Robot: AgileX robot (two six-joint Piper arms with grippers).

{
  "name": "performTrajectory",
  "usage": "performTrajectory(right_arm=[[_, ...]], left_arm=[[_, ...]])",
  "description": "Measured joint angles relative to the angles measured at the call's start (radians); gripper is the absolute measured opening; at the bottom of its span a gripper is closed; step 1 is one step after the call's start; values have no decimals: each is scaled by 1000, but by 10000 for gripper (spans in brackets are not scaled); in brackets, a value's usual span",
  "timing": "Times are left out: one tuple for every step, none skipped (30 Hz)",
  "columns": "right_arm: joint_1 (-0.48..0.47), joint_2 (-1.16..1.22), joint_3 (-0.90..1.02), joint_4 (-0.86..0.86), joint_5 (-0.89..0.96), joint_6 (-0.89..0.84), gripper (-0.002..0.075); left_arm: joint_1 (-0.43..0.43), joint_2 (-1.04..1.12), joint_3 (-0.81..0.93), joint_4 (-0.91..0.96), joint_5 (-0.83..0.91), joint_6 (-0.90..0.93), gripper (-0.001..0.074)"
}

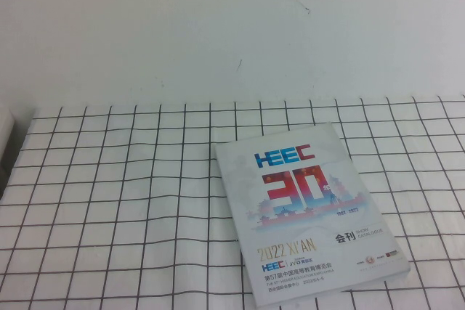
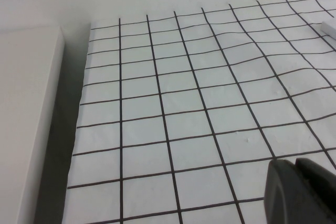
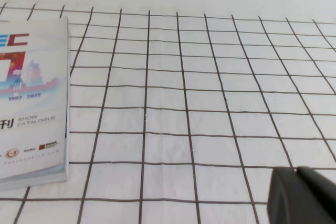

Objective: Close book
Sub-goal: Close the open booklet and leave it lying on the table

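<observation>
Book (image 1: 309,212) lies shut, cover up, flat on the gridded surface (image 1: 109,201) right of centre, while left gripper (image 2: 297,165) and right gripper (image 3: 297,171) hover over bare grid, fingers closed on nothing, so the task looks done.

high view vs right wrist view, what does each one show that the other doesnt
Only the high view: the whole book, closed with its cover up, and the white wall behind; no arm appears there. Only the right wrist view: the right gripper, over bare checked cloth and apart from the book, plus the book's page edge. Both: the book and the checked cloth. The left gripper appears in neither; the left wrist view has it over the cloth.
</observation>
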Motion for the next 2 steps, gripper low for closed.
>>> performTrajectory(right_arm=[[0, 0, 0, 0, 0, 0, -3], [0, 0, 0, 0, 0, 0, -3]], left_arm=[[0, 0, 0, 0, 0, 0, -3], [0, 0, 0, 0, 0, 0, -3]])
